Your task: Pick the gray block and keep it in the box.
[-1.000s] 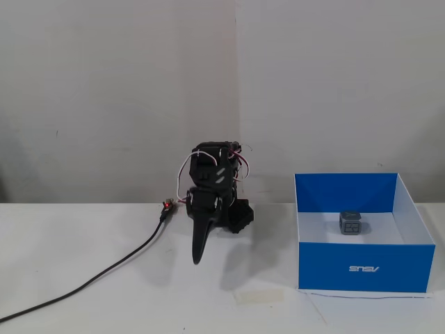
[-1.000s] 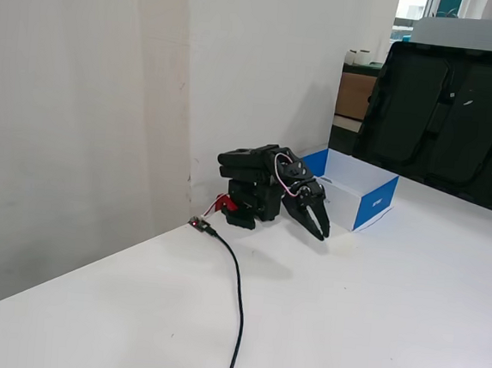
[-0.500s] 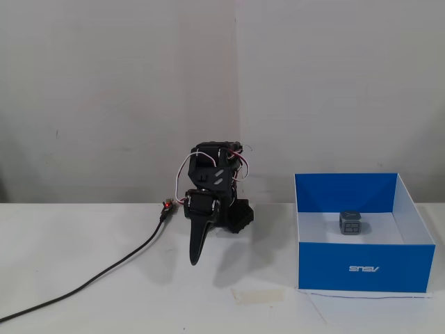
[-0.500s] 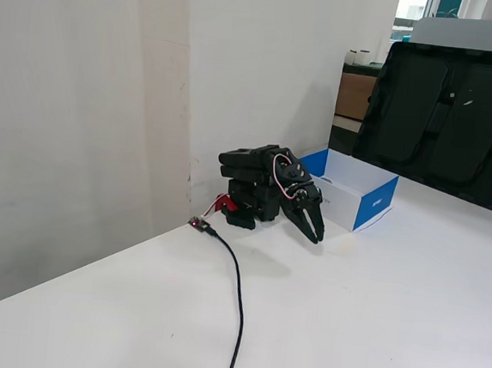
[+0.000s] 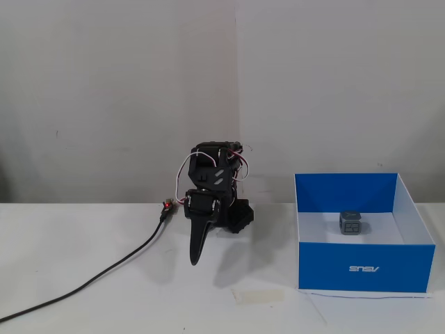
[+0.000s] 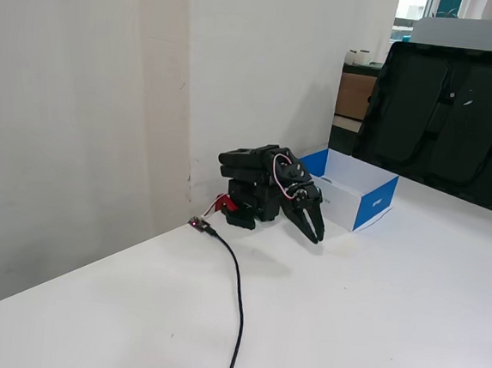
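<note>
Found the gray block (image 5: 350, 223) already inside the box (image 5: 365, 268), on the white floor near the back wall, slightly toward 9 o'clock of the box centre in the front fixed view; hidden behind the box wall in the side fixed view. Arm folded down at its base, well apart from the box at 9 o'clock in the front fixed view. Gripper (image 5: 196, 259) pointed down at the table, fingers looked pressed together with nothing between them; same in the side fixed view (image 6: 315, 238), tips close, empty, though a thin gap couldn't be ruled out. Black cable (image 5: 104, 275) ran off from the base toward 8 o'clock. Strip of tape (image 5: 258, 296) lay on the table just to the left of the box's 7 o'clock corner. Judged task as effectively done. Risks from here: any fresh swing toward 3 o'clock could clip the box's near wall and shove the light cardboard; a low sweep could snag the cable; re-grabbing the block would only undo placement.
</note>
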Controlling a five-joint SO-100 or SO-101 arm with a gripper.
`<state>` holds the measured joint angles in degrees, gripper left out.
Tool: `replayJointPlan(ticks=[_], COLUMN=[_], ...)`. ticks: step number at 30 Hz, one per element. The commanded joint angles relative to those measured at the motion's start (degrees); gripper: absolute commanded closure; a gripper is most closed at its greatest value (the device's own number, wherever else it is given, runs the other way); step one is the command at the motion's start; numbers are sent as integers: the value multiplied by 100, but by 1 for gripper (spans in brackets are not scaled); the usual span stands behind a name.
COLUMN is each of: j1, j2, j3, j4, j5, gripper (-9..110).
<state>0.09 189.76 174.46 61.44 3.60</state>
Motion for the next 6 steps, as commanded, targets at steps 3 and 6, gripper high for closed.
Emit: replayJointPlan(ticks=[3,6], j1=[-9,-9], j2=[677,677], j3=[44,44], j4=[26,26], j5=[35,35], gripper=[101,101])
